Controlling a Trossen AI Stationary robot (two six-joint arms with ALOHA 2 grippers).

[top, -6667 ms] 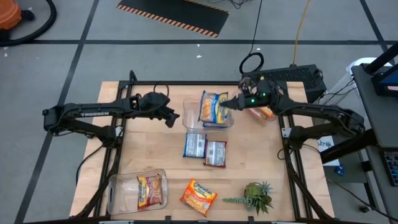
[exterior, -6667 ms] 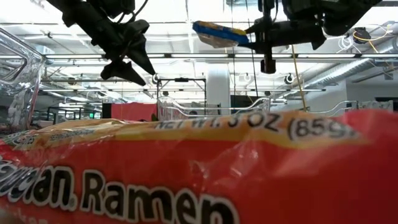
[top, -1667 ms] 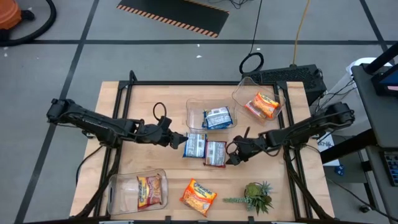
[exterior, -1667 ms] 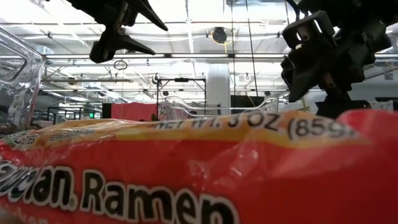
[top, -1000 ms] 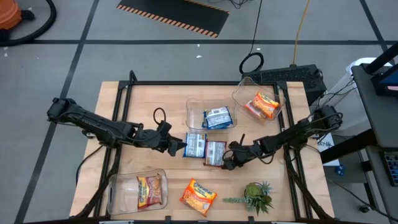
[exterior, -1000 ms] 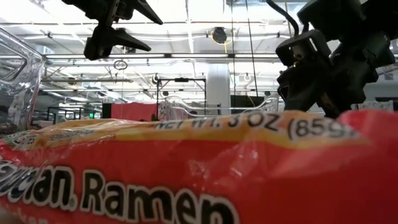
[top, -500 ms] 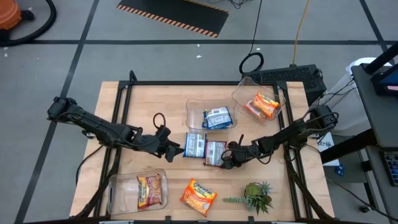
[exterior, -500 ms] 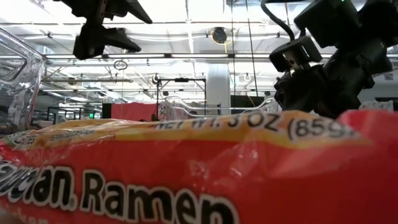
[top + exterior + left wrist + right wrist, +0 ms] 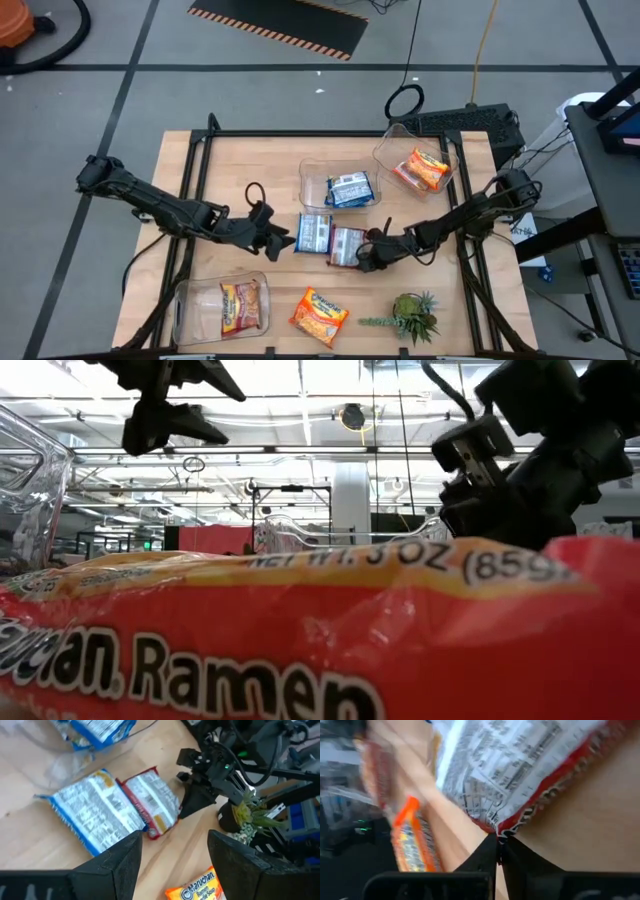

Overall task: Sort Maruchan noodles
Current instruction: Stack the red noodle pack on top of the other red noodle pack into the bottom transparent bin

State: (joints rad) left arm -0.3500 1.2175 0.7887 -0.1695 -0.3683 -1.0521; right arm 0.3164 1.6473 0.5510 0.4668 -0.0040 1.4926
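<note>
At the near-left corner of the counter (image 9: 230,160), a clear bin (image 9: 190,300) holds one dark red-brown Maruchan packet (image 9: 240,307). The left tool (image 9: 282,240) hovers well up just left of the blue-and-yellow packet (image 9: 313,233), its fingers spread and carrying nothing; the left wrist view shows that packet face-down beside the red-brown packet (image 9: 152,800). A loose orange packet (image 9: 319,316) lies at the near edge. The middle bin (image 9: 310,180) at the back holds a blue packet (image 9: 349,188).

The step in hand looks like picking up the red-brown packet lying face-down mid-counter, touching the blue-and-yellow one. The right tool (image 9: 362,260) is at its near-right corner, fingers clenched; the right wrist view shows them pinched on the wrapper's crimped edge (image 9: 500,831).

The far-right bin (image 9: 385,150) holds an orange packet (image 9: 422,168).

Next, I judge, the right arm should lift gently, since the hold is only on a thin seam, then pass the packet to the left tool for the near-left bin with its match.
</note>
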